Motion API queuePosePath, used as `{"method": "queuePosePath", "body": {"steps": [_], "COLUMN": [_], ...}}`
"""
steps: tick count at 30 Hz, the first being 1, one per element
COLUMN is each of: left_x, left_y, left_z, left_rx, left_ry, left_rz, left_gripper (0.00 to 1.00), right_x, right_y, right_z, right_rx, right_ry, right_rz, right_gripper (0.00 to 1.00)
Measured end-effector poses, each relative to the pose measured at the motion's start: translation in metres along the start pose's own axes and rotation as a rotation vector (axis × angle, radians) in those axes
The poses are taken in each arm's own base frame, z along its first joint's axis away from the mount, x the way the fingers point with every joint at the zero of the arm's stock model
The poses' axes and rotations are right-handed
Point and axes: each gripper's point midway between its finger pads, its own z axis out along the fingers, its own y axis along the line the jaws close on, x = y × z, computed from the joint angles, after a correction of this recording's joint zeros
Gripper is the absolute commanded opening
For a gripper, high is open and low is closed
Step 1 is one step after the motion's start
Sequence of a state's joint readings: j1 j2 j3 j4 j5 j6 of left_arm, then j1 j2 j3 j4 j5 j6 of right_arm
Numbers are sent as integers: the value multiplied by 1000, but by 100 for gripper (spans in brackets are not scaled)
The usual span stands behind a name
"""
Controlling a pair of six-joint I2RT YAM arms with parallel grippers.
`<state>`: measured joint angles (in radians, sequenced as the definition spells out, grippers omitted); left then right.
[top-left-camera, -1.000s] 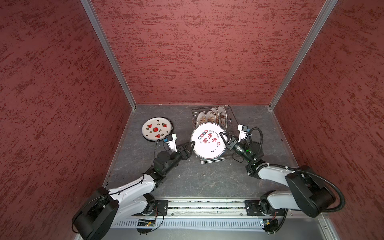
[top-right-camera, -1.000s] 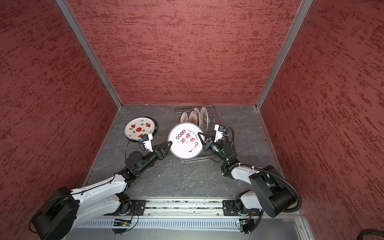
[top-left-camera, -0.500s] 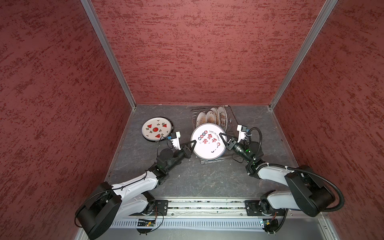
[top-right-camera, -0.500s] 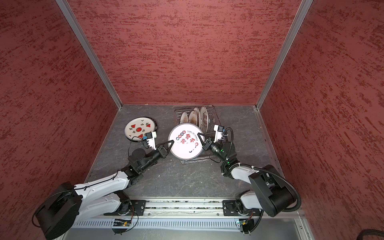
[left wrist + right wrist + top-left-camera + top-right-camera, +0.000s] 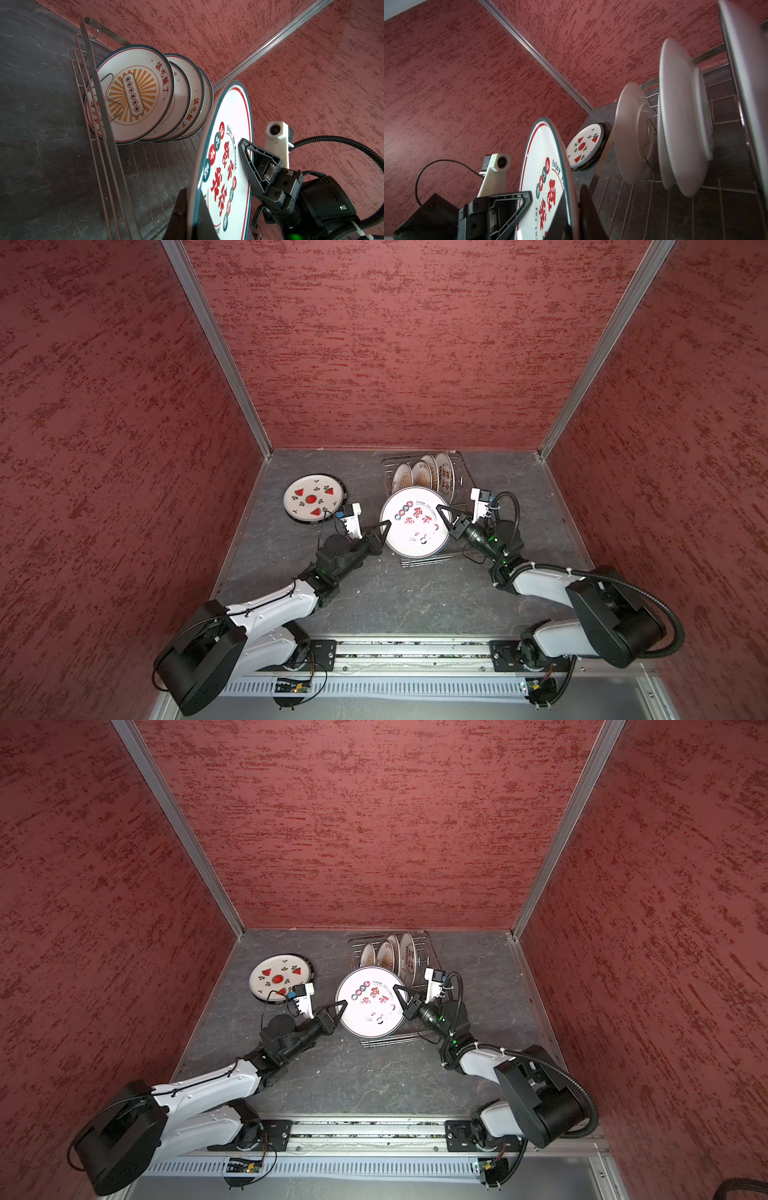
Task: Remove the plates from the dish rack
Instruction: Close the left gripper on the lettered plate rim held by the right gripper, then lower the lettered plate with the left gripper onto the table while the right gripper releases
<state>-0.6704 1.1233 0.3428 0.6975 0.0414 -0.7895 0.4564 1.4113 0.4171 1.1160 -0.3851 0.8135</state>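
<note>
Both arms reach forward and angle inward, tips nearly facing each other. The left arm [image 5: 270,605] doubles back on itself, elbow sharply bent; the left pincer [image 5: 385,526] is clamped tight on the left rim of the large plate [image 5: 409,531]. The right arm [image 5: 540,580] folds sharply at the elbow — its forearm points back toward the middle — and the right pincer [image 5: 440,509] pinches the opposite rim, 1 finger on each face.

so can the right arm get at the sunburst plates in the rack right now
Probably not yet: the right gripper is clamped on the big plate, shared with the left gripper. Otherwise the sunburst plates stand close by in the dish rack, nothing between.
</note>
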Motion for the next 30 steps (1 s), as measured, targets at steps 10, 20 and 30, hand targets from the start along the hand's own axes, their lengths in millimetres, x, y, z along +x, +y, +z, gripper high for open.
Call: {"method": "queuePosePath", "body": {"steps": [10,20,30], "left_x": [2,-8,-27], "left_y": [5,-5,-11], "left_z": [-4,-12,-28], "left_rx": [-35,-17,-4], "left_ry": [20,-10,-75], "left_rz": [-1,0,-5], "left_gripper": [0,0,0], "right_x": [-4,0,2], "right_y": [10,6,15], "right_z": [7,7,8], "right_rx": [-42,-20,-60], "right_ry": [7,21,35], "right_rz": [9,20,2], "right_gripper": [99,99,99]}}
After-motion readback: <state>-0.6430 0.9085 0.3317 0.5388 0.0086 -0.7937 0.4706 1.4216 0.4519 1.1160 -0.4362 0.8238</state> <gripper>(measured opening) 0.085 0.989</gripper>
